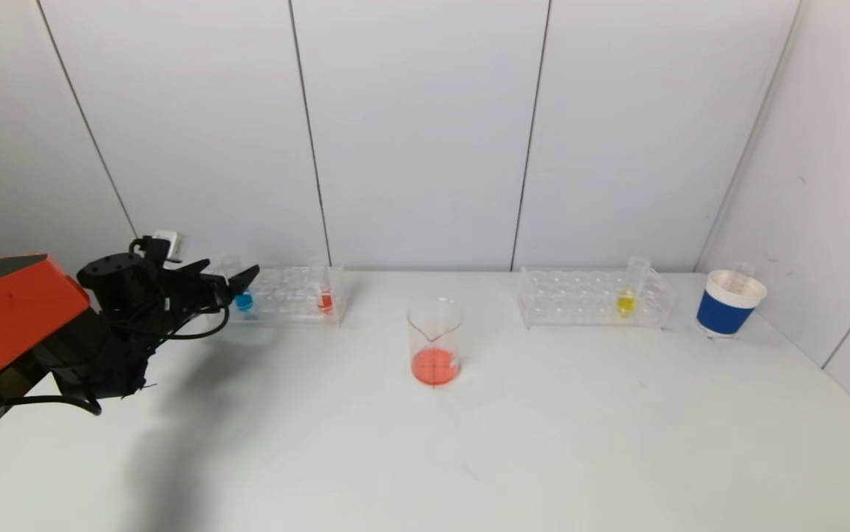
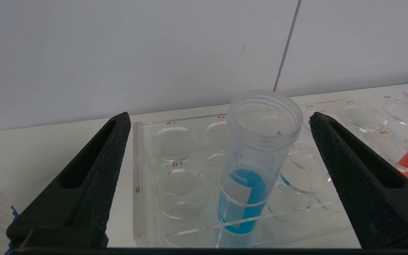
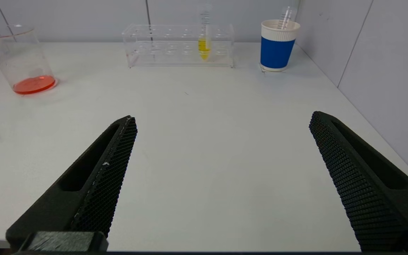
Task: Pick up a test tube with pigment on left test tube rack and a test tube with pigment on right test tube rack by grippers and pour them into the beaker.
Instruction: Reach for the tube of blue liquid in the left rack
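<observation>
The clear left rack (image 1: 288, 295) holds a tube with blue pigment (image 1: 244, 299) and a tube with red pigment (image 1: 325, 298). My left gripper (image 1: 227, 284) is open at the rack's left end. In the left wrist view the blue tube (image 2: 251, 177) stands upright in the rack (image 2: 143, 184) between the open fingers (image 2: 94, 170), not touched. The clear right rack (image 1: 593, 297) holds a tube with yellow pigment (image 1: 625, 301). The beaker (image 1: 435, 341) with orange-red liquid stands between the racks. My right gripper (image 3: 221, 120) is open and empty above the table, out of the head view.
A blue and white paper cup (image 1: 729, 303) with an empty tube in it stands right of the right rack, near the side wall. It also shows in the right wrist view (image 3: 276, 44), with the yellow tube (image 3: 204, 46) and the beaker (image 3: 24, 60). A wall runs behind both racks.
</observation>
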### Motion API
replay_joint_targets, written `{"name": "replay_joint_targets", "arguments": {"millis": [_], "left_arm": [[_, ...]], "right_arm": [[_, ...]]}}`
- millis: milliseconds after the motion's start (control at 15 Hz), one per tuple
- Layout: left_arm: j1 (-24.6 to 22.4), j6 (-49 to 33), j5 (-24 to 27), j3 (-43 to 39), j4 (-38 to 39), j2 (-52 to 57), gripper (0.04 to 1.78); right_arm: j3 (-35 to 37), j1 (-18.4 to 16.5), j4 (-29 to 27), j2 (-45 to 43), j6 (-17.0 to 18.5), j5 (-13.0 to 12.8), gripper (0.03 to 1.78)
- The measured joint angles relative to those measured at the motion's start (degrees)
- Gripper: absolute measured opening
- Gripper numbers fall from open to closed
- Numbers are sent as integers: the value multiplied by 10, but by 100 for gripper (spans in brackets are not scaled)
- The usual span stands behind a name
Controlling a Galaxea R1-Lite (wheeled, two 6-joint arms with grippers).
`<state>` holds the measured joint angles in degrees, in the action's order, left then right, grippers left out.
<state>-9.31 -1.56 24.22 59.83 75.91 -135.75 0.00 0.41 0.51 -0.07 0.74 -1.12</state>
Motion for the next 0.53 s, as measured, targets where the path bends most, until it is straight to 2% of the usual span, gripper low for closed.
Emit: {"name": "replay_joint_targets", "arguments": {"millis": [533], "left_arm": [[10,0,0,-1,1,-4,176]], "right_arm": [[0,0,0,0,0,0,177]]}}
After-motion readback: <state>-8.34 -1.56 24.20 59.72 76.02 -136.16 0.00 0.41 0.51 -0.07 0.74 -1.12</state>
